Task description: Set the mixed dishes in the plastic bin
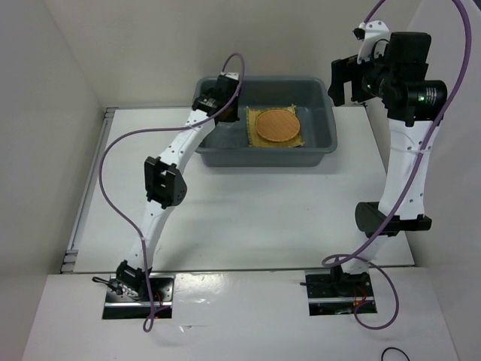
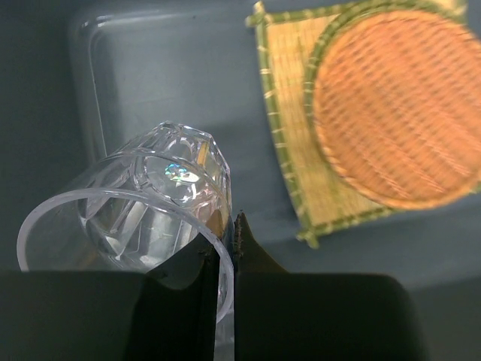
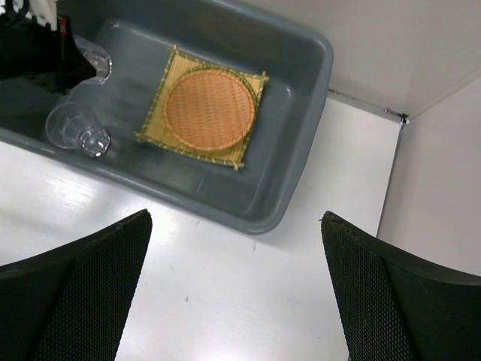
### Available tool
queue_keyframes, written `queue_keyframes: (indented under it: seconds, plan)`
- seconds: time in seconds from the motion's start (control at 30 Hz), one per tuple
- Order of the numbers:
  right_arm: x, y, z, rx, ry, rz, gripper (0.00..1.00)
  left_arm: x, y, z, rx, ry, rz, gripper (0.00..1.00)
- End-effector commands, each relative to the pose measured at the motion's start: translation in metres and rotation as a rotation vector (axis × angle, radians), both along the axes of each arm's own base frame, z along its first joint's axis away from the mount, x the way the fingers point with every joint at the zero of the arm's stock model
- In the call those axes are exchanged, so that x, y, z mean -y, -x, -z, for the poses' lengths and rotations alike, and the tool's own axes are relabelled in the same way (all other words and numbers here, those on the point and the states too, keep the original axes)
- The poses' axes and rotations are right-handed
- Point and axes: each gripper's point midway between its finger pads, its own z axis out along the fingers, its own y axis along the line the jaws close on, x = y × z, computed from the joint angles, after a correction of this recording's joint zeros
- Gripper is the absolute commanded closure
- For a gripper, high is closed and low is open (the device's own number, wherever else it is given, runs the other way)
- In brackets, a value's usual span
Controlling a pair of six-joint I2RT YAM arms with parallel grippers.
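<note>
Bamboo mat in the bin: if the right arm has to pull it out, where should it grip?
Probably a bare right-hand corner of the bamboo mat, from above: the round disc covers its middle, and the left gripper, holding the clear cup, crowds the bin's left end. The mat lies flat, so slide a finger under.

Left fingers [image 2: 301,316] pinched shut, far forward; right fingers [image 3: 75,293] spread wide, high

Bright, even overhead light leaves a soft sheen and faint shadows on the white table [image 1: 248,218]. The left wrist view is dimmer and softer: the clear cup [image 2: 150,203] at lower left carries a rainbow glint, and the orange woven disc [image 2: 398,105] at upper right is blurred.
</note>
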Motion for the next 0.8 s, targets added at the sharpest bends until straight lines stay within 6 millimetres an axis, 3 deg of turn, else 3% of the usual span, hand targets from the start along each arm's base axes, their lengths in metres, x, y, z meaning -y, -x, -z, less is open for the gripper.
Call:
queue_keyframes:
  seconds: [0.0,0.43,0.57,0.6,0.63,0.7,0.77]
  plan:
    - [0.003,0.010,-0.008,0.031,0.027,0.011,0.02,-0.002,-0.022,-0.016,0.102,-0.007,-0.023,0.99]
    - [0.004,-0.012,0.003,0.006,0.031,0.019,0.02,-0.002,-0.033,0.035,0.057,-0.049,-0.045,0.96]
    - [0.004,-0.018,0.004,0.009,0.031,0.019,0.02,-0.001,-0.033,0.041,0.048,-0.046,-0.050,0.89]
    - [0.002,-0.021,0.004,0.011,0.027,0.011,0.02,-0.001,-0.033,0.041,0.048,-0.046,-0.050,0.81]
    - [0.002,-0.023,0.004,0.012,0.027,0.011,0.02,-0.001,-0.034,0.046,0.040,-0.050,-0.050,0.65]
    - [0.002,-0.023,0.004,0.012,0.027,0.011,0.02,0.001,-0.033,0.047,0.036,-0.043,-0.039,0.73]
    - [0.002,-0.025,0.005,0.012,0.027,0.011,0.02,0.001,-0.033,0.047,0.036,-0.043,-0.039,0.72]
